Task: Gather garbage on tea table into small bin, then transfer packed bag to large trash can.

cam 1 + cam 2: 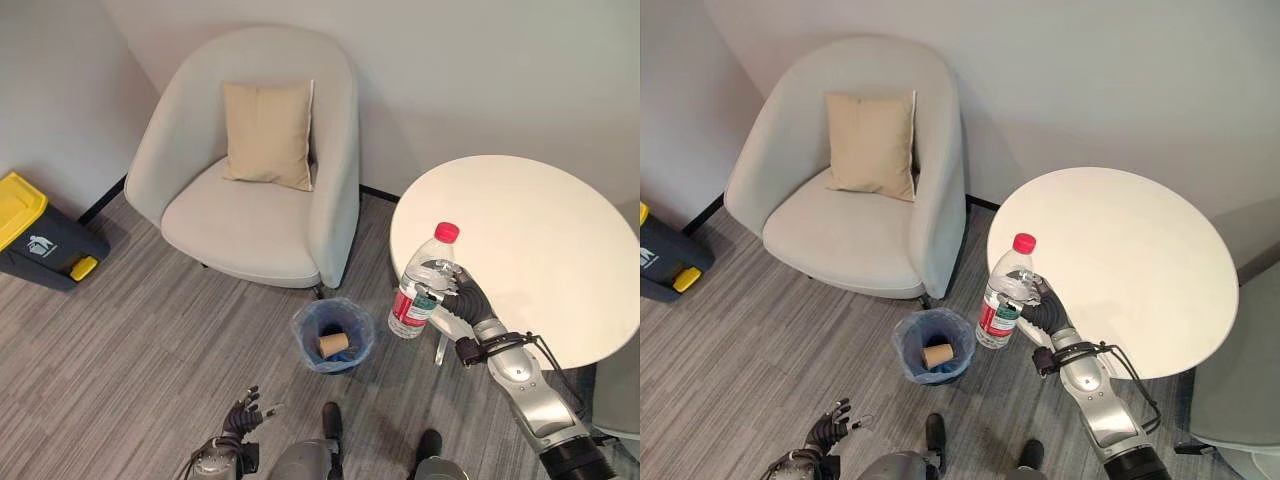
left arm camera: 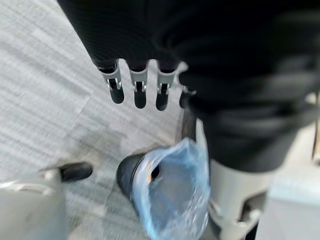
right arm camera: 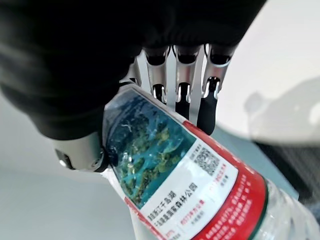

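My right hand [image 1: 462, 296] is shut on a clear plastic bottle [image 1: 418, 288] with a red cap and a red label, holding it upright at the near left edge of the round white tea table [image 1: 530, 240]. In the right wrist view the fingers [image 3: 184, 85] curl round the bottle [image 3: 185, 185]. Left of the bottle and lower, on the floor, stands the small bin [image 1: 334, 334] lined with a blue bag, a brown paper cup [image 1: 333, 345] lying inside. My left hand [image 1: 243, 415] hangs well above the floor, fingers [image 2: 139, 87] relaxed, holding nothing.
A light grey armchair [image 1: 250, 160] with a beige cushion [image 1: 268, 132] stands behind the bin. At the far left, against the wall, lies a black large trash can [image 1: 40, 235] with a yellow lid. Grey carpet floor surrounds the bin.
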